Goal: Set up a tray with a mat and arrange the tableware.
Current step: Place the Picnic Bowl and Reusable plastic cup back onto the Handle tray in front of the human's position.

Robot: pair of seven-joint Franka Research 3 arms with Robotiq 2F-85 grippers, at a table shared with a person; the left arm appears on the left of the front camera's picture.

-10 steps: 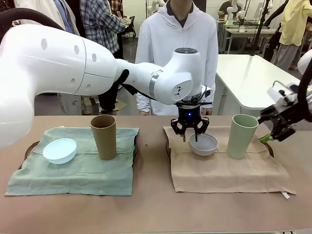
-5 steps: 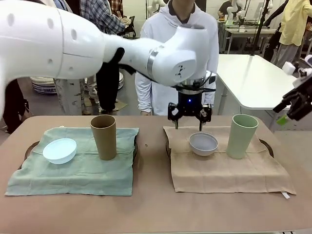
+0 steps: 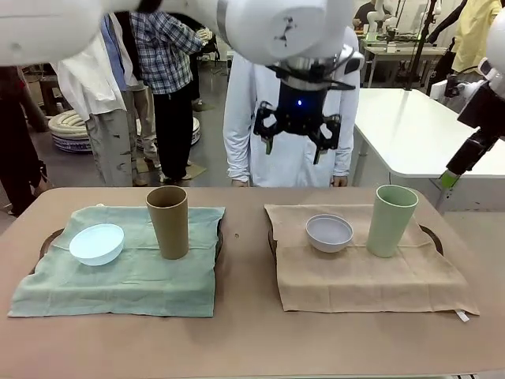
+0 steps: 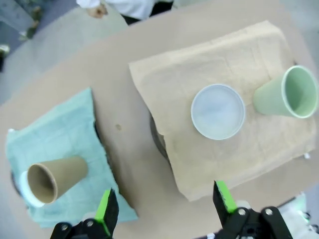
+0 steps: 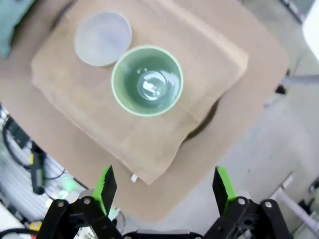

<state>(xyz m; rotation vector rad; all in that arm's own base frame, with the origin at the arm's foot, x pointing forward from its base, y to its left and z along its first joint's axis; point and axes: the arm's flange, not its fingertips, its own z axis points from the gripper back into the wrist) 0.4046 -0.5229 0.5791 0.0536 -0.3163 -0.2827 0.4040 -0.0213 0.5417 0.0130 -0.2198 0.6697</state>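
The grey-white bowl [image 4: 218, 111] sits on the tan mat [image 4: 234, 74], just beside the green tumbler [image 4: 286, 93]. Well apart from the bowl, the brown tumbler [image 4: 55, 178] stands on the green mat [image 4: 60, 134].

Two trays dressed with mats, each carrying one bowl and one tumbler, all upright.

Left setting: a dark tray [image 3: 49, 235], mostly hidden, shows only at its edges under a rumpled green mat [image 3: 118, 276]. On the mat, a light blue shallow bowl [image 3: 96, 243] sits mouth up toward the left; a tall brown handleless tumbler [image 3: 168, 222] stands just to its right, apart from it. Right setting: a second dark tray [image 3: 431, 235] lies under a beige mat [image 3: 363, 276]. A pale grey-white shallow bowl [image 3: 329, 233] rests mouth up on it, with a pale green tumbler [image 3: 391, 220] standing close beside, not touching. Both tumblers look empty.
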